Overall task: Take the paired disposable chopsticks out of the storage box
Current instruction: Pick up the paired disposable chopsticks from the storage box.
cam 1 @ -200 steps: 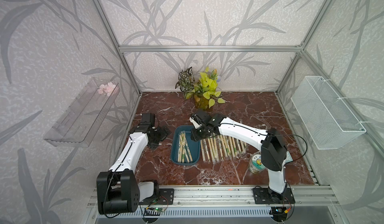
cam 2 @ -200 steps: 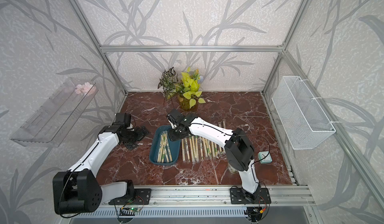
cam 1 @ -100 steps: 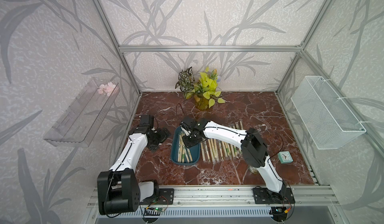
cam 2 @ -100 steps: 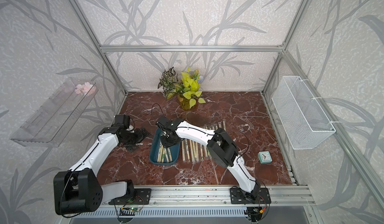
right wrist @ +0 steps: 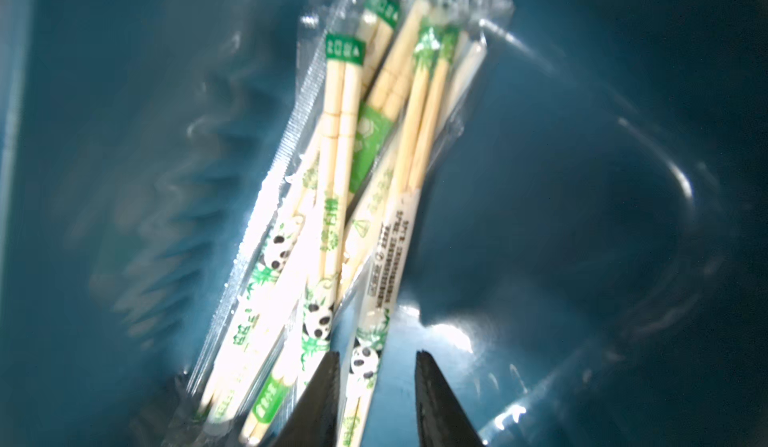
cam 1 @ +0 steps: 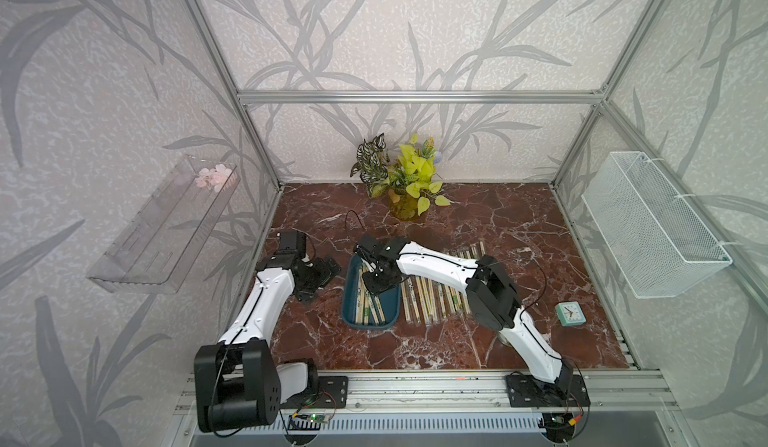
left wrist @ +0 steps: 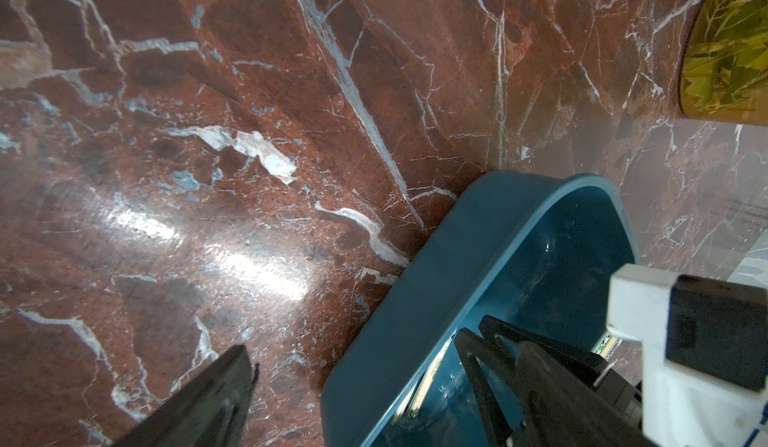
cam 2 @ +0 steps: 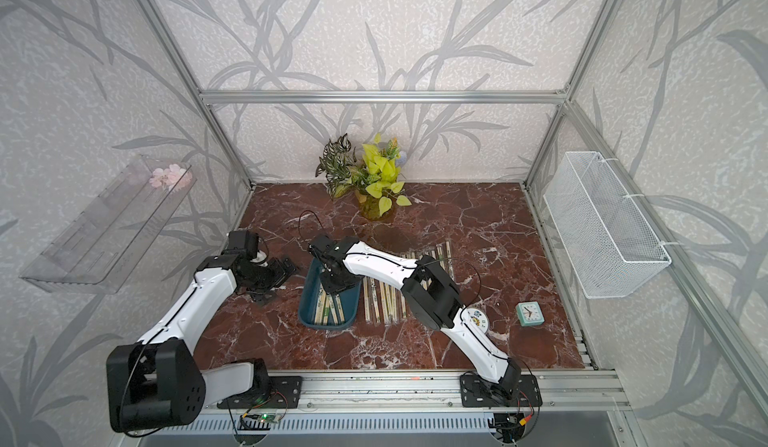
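Teal box [cam 1: 348, 299] holds few chopsticks [cam 1: 368, 305]; right gripper [right wrist: 376, 355], jaws apart astride one, seems poised to lift it; left gripper [cam 1: 323, 276] gapes idle at nine o'clock.

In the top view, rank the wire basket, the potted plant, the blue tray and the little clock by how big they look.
Largest to smallest in a top view:
1. wire basket, though it hangs higher, nearer the camera, which may inflate it
2. potted plant
3. blue tray
4. clock

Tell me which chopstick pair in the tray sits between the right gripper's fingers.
The pair whose sleeve carries black small print; its panda end lies in the gap of the right gripper. The other pairs lie outside it.
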`<state>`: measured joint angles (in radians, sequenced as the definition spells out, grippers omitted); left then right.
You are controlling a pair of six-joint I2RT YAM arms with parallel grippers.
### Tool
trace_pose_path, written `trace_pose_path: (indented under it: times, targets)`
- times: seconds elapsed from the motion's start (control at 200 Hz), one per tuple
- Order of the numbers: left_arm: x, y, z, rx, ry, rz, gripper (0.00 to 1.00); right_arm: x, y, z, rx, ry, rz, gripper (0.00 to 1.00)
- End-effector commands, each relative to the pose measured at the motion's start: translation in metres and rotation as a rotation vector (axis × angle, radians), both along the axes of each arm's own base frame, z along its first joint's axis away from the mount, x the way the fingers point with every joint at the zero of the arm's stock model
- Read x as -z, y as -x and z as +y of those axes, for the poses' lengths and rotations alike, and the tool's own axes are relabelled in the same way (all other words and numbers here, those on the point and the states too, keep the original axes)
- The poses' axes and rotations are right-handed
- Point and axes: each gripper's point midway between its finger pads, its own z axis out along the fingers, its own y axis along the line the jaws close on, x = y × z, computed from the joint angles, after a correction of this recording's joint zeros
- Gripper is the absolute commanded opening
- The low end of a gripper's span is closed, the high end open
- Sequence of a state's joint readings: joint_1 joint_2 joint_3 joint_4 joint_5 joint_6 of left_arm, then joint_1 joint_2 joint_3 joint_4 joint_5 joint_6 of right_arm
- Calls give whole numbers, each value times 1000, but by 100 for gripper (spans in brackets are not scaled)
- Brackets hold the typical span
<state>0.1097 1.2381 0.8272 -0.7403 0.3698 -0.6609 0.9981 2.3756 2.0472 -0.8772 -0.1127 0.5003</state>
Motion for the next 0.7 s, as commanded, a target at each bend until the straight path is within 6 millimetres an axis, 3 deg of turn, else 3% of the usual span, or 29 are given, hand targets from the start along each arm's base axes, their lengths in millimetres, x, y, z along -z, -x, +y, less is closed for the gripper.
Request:
trace_pose_path:
  times: [0.0,0.415,0.695]
  targets:
    - [0,4,1,12,2,-4,100,10,3,-5,-15,54,7,33]
    - [3,4,2,12,7,1,100,25,1,-4,-17,99,22,24]
    - [4,5,3,7,9,0,100,28,2,1,-13,91,38,10]
